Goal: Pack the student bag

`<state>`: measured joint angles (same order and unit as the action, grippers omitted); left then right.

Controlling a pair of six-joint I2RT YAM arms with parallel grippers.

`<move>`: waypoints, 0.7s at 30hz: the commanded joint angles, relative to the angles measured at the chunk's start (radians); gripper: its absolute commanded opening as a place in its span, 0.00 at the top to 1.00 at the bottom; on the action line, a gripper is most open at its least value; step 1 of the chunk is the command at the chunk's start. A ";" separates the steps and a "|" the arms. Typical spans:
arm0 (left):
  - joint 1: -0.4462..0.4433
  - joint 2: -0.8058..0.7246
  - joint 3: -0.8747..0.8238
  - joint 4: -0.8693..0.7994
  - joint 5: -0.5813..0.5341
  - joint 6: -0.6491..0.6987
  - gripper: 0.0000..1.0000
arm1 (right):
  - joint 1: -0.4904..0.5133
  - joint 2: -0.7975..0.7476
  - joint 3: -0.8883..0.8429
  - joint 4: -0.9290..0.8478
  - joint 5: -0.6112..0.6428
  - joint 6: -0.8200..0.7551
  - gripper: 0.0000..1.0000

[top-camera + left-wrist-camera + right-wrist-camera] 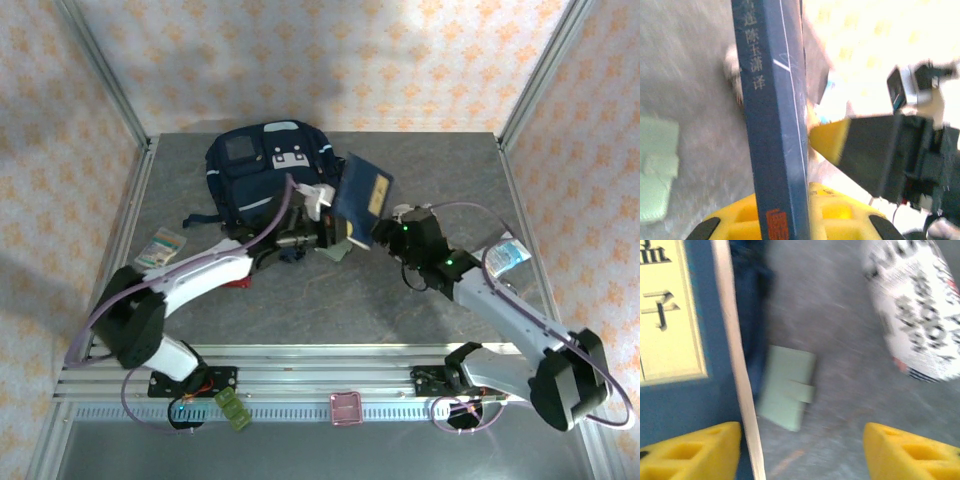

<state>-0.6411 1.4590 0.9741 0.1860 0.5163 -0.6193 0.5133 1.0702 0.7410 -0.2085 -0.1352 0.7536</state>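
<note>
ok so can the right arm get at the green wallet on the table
probably yes: the right pincer is open and aimed at the green wallet, with nothing between. the blue book, clamped in the left pincer, hangs close beside it and could get bumped

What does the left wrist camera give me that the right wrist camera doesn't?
Left wrist: the blue book seen spine-on, clamped in the left gripper, with a yellow fingertip of the right gripper beside it. Right wrist: the book's front cover with its yellow label, open jaws, and a white printed pouch. Both: the book, the green wallet and the grey table.
</note>
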 commanded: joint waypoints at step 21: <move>-0.018 -0.087 -0.235 0.918 -0.170 -0.502 1.00 | 0.105 0.091 -0.221 1.310 -0.252 0.251 0.10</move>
<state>-0.6392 1.3602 0.7414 0.9455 0.3355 -1.0752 0.6090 1.1301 0.4812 0.9157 -0.3714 0.9878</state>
